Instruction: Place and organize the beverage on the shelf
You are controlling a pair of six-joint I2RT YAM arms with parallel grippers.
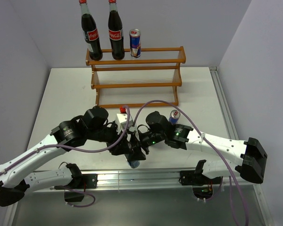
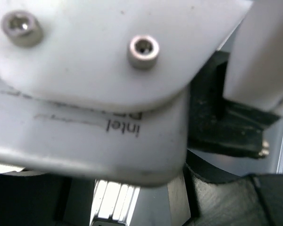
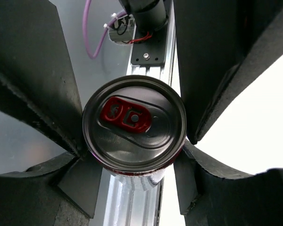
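The wooden shelf [image 1: 137, 84] stands at the back. Two cola bottles [image 1: 92, 35] [image 1: 116, 33] and one can [image 1: 135, 43] stand on its top tier. Another can [image 1: 173, 116] stands on the table behind my right arm. My right gripper [image 3: 134, 141] is shut on a can [image 3: 134, 125] seen from above, a finger touching each side. That can's lower end [image 1: 135, 163] shows near the table's front edge. My left gripper [image 1: 122, 147] is close beside the right one. A white camera housing [image 2: 94, 94] blocks most of the left wrist view, so its jaws are hidden.
A metal rail [image 1: 146, 176] runs along the front edge, right below the held can [image 3: 132, 202]. Purple cables [image 1: 146, 106] loop over both arms. A small red-topped thing [image 1: 123, 109] shows behind the wrists. Walls close in the left, back and right.
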